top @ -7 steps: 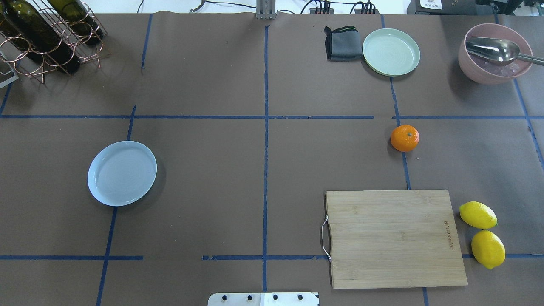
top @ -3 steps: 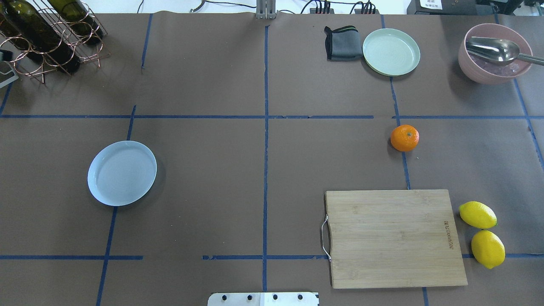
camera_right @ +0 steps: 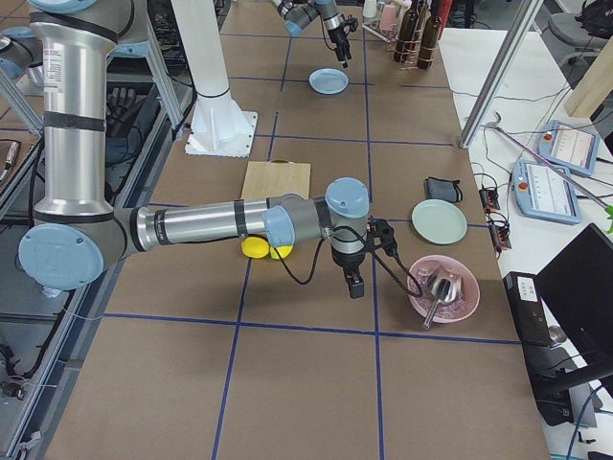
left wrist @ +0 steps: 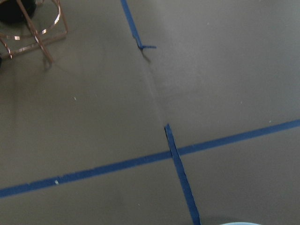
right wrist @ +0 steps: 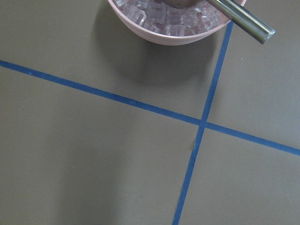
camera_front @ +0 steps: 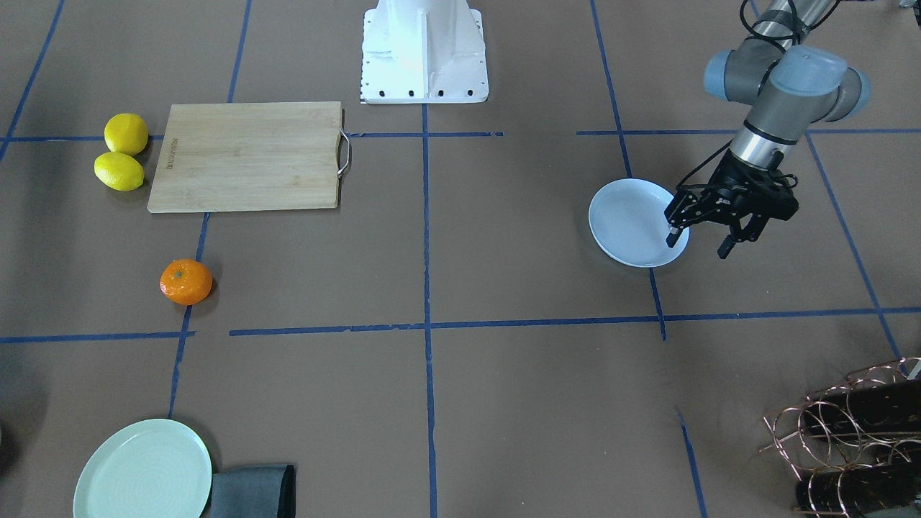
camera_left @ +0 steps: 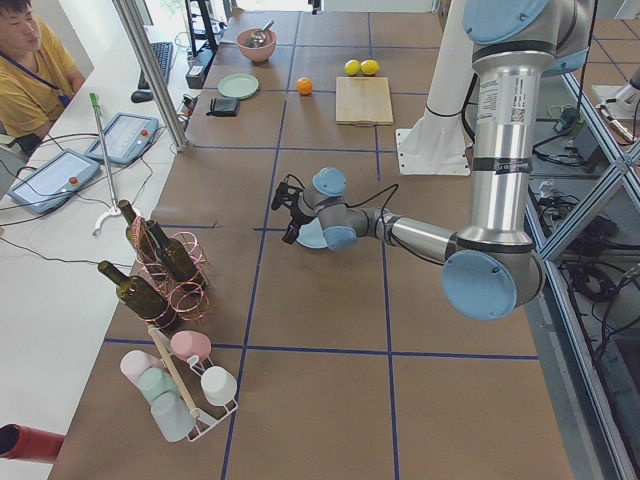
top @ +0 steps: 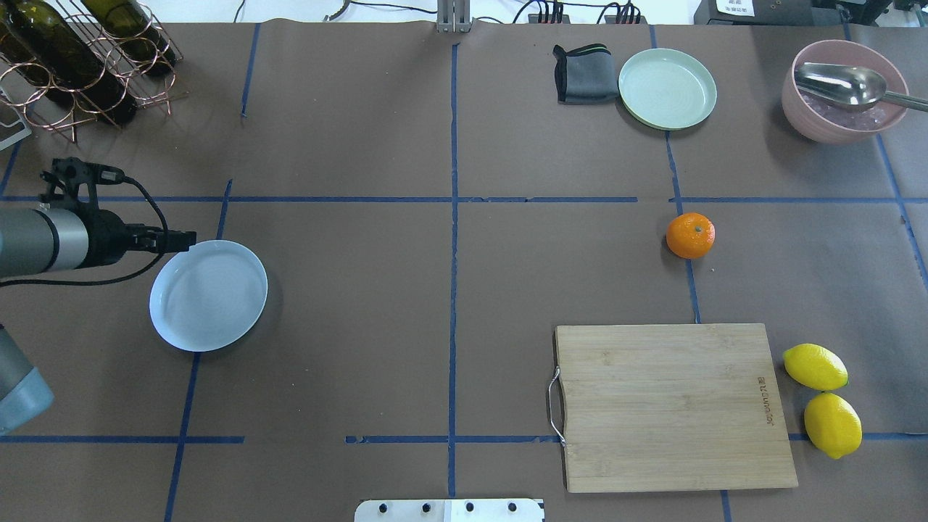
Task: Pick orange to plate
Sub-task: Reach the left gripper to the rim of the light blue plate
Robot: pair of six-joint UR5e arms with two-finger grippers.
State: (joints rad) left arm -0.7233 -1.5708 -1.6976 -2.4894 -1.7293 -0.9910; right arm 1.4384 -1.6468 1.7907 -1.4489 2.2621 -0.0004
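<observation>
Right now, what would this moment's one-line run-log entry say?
orange: on table, untouched | plate: empty | left pincer: open, at plate's edge | right pincer: near pink bowl, open or shut unclear

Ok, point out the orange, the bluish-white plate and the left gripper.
orange (top: pixel 690 235), overhead view, middle of its top.
plate (top: pixel 209 296), overhead view, bare centre of the dish.
left gripper (camera_front: pixel 696 247), front-facing view, midway between its open fingertips.
</observation>
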